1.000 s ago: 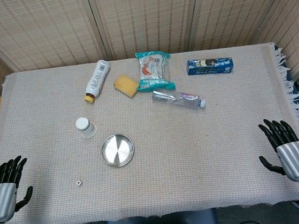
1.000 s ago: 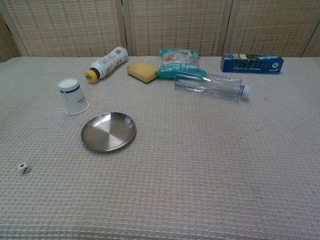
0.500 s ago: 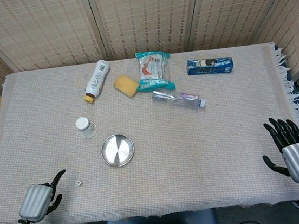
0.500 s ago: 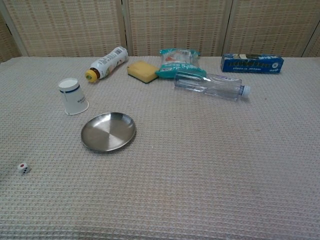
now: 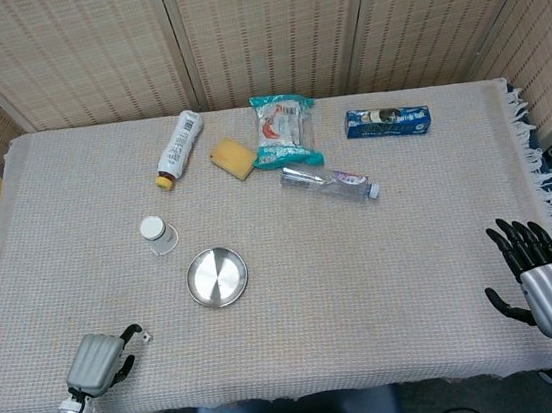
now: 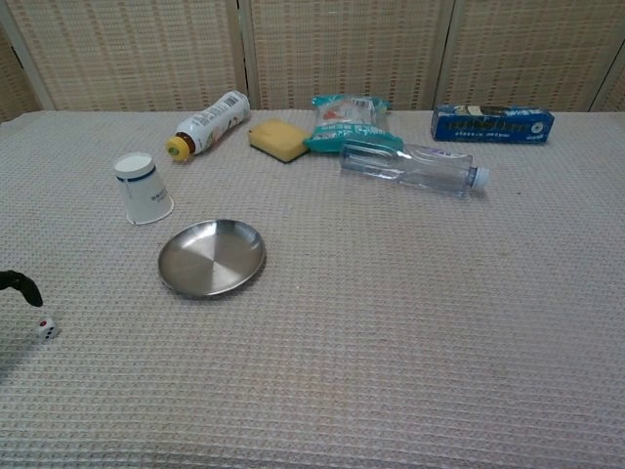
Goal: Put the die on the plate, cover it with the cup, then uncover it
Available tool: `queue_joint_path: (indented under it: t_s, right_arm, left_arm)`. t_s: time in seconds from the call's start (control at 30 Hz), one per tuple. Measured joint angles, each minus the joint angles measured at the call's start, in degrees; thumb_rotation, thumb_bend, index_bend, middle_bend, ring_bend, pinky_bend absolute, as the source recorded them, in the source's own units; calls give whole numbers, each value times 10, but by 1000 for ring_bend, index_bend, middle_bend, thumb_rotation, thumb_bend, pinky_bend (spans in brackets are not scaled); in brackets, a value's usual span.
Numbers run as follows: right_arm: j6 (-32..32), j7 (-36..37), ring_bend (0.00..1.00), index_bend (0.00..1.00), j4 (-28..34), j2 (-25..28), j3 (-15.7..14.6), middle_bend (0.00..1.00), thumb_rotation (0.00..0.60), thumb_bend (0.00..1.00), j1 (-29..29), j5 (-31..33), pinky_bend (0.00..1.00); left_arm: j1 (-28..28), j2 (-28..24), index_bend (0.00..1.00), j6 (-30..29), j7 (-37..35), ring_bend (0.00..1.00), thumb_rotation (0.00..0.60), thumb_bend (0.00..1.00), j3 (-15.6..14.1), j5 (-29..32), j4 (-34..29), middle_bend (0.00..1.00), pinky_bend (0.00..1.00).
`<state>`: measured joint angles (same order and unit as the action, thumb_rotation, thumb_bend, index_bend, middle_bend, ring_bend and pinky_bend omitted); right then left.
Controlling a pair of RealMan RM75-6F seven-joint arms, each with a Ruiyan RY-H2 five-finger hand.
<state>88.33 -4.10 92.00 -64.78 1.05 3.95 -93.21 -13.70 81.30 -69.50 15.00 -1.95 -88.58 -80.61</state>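
One die [image 6: 45,328] lies on the desk [image 5: 364,266], just beside the left hand [image 5: 98,359] fingers [image 6: 21,285], which are curled and hold nothing. Right hand [image 5: 538,275] fingers spread, well apart.

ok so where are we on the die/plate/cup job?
Nothing is done yet. The die lies on the tablecloth, the steel plate holds nothing, and the paper cup stands upside down beside it. In hand: the left hand is at the die, fingers just above it, no grip visible. The right hand sits open at the table edge. Left: place, cover, uncover.
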Motion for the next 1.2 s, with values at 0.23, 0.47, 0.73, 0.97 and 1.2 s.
queue_joint_path:
  t_s: [0.23,0.47,0.73,0.97,1.2]
  right_arm:
    - [-12,-5,0,0,3,1,-2,0,527,217,3,3,0]
    - [-19,-12,0,0,8,2,-2,0,526,217,4,10,0]
    - [-24,-14,0,0,8,2,-2,0,527,217,5,14,0]
    - [-26,-17,0,0,9,3,-1,0,527,217,5,16,0]
    - [-26,-18,0,0,10,3,-1,0,527,217,5,17,0]
  left_arm:
    - [-7,22,311,1,-2,820,600,388,1,1,27,905,922]
    - [-14,48,339,4,-3,822,600,385,6,6,65,911,925]
    - [-21,62,389,-2,-23,822,600,386,4,1,88,912,925]
    - [-25,69,395,-4,-22,822,600,386,4,2,96,912,925]
    - [-28,74,453,-4,-20,822,600,385,4,5,105,912,925]
